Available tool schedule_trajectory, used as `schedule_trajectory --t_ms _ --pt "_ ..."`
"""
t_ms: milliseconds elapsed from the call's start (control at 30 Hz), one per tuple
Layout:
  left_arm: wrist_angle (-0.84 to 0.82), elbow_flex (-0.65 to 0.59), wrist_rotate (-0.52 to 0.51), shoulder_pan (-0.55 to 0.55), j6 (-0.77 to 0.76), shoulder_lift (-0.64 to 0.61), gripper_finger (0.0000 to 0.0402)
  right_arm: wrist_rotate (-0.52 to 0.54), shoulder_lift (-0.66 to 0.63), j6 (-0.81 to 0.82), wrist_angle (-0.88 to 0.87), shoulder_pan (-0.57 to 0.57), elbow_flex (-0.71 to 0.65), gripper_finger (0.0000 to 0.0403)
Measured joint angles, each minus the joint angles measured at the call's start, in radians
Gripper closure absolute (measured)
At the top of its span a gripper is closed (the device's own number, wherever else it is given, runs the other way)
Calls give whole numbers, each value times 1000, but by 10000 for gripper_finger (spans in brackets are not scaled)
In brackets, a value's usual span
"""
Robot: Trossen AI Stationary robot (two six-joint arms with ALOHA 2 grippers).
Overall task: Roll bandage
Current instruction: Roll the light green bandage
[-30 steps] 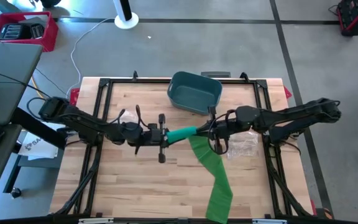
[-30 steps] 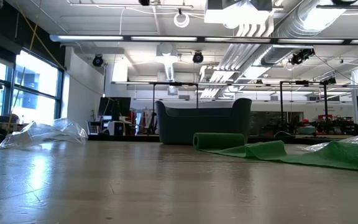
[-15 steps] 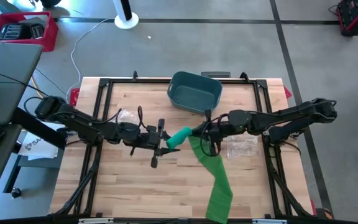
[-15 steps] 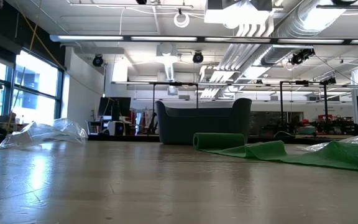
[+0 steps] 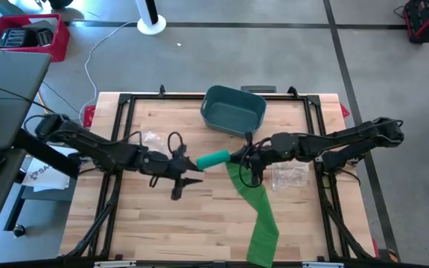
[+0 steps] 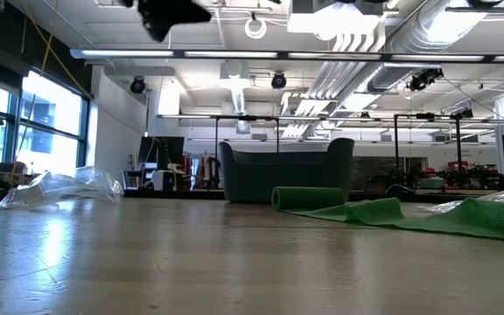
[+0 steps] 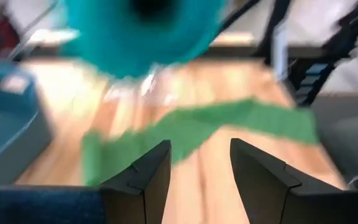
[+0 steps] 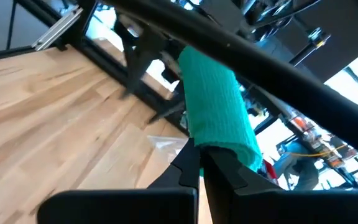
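bandage roll (image 5: 214, 159) lengthwise between the arms

The table (image 5: 162, 223) is pale wood in butcher-block strips, smooth with a soft sheen that mirrors the ceiling lights in the low view. The bandage roll (image 5: 214, 159) looks like teal woven cloth, matt and slightly ribbed. The green strip (image 5: 258, 212) is matt fabric too. The bin (image 5: 233, 110) is dull blue-grey plastic. Crinkled clear plastic wrappers (image 5: 290, 175) glisten. Black matt metal frames (image 5: 118, 119) the table.
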Motion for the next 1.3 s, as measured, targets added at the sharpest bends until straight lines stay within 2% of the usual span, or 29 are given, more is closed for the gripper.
schedule_trajectory --t_ms 133,233,400,500,567,667,867,1033,1200,1300 --pt "-192 0 -127 -20 -71 -89 241 -13 0 47 -47 -7 0 403" --pt "-256 0 -226 -41 -85 -162 241 -48 10 82 -82 -21 0 403" --pt "-245 0 -374 -62 -36 -234 241 -159 108 120 -30 -55 0 403" --pt "-220 0 -414 -62 -26 -238 241 -294 212 121 53 -103 0 403" --pt "-217 0 -420 -62 -37 -229 241 -379 287 133 119 -136 0 403" --pt "-230 0 -420 -62 -80 -204 241 -434 400 178 173 -183 16 403" --pt "-322 0 -428 -58 -179 -137 241 -542 579 194 157 -250 84 403" --pt "-463 0 -432 -57 -349 -108 241 -667 671 270 127 -284 136 403" --pt "-702 0 -326 -59 -567 -108 241 -679 713 306 40 -298 171 403" --pt "-812 0 -304 -59 -682 -108 241 -680 715 305 33 -297 174 403"
